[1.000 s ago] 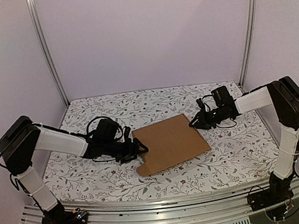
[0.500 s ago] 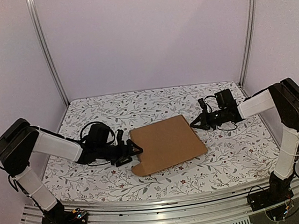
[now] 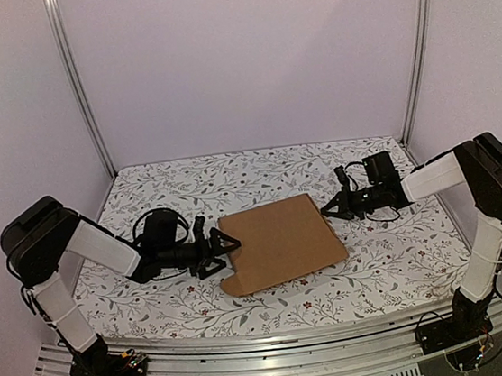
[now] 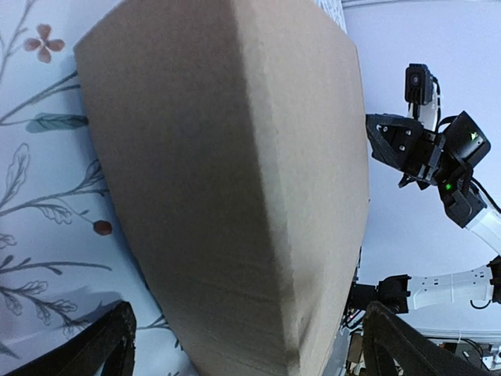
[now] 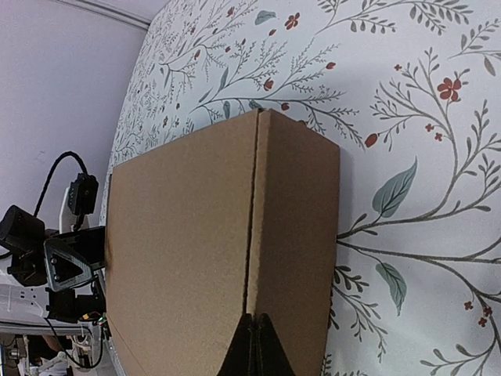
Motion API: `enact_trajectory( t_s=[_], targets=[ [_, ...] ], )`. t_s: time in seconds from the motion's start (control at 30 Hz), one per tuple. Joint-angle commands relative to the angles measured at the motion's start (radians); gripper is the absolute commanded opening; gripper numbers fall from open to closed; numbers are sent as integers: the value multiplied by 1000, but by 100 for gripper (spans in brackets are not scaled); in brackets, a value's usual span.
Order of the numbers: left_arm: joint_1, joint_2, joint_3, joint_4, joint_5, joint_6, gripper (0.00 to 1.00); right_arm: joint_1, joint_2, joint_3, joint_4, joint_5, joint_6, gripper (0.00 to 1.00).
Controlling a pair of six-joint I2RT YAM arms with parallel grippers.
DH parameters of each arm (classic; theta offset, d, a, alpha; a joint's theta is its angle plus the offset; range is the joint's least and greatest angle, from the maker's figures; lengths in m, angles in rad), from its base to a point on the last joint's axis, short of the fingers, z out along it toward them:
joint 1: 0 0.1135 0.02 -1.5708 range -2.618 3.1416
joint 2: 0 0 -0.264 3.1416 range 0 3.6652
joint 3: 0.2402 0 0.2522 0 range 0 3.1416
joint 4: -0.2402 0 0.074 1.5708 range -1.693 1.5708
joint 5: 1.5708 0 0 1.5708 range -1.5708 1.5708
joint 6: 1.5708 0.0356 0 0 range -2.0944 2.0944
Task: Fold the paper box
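The paper box (image 3: 280, 242) is plain brown cardboard, lying closed and shallow in the middle of the table. My left gripper (image 3: 224, 250) is open at the box's left edge. In the left wrist view the box (image 4: 235, 172) fills the frame between the spread fingers (image 4: 102, 348). My right gripper (image 3: 331, 211) is shut at the box's right edge. In the right wrist view its gripper (image 5: 254, 345) has the tips closed together over the seam between the box's top and side wall (image 5: 196, 235).
The table carries a white floral cloth (image 3: 179, 192). Pale walls and metal posts (image 3: 76, 81) enclose the back and sides. A metal rail (image 3: 279, 353) runs along the near edge by the arm bases.
My left arm has drawn back to the left and its fingers have spread. The box has shifted slightly left and toward the near edge. My right gripper has barely moved.
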Motion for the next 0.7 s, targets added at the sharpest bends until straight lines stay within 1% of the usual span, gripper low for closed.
enact_trajectory(
  t_s=[0.0, 0.3, 0.67],
  targets=[
    [15, 58, -13, 41, 21, -26, 100, 11, 11, -55, -124, 54, -1, 0],
    [15, 115, 14, 50, 38, -25, 100, 12, -15, -89, -140, 118, -3, 0],
    [15, 156, 27, 59, 48, -24, 100, 11, -26, -99, -232, 225, -40, 0]
  ],
)
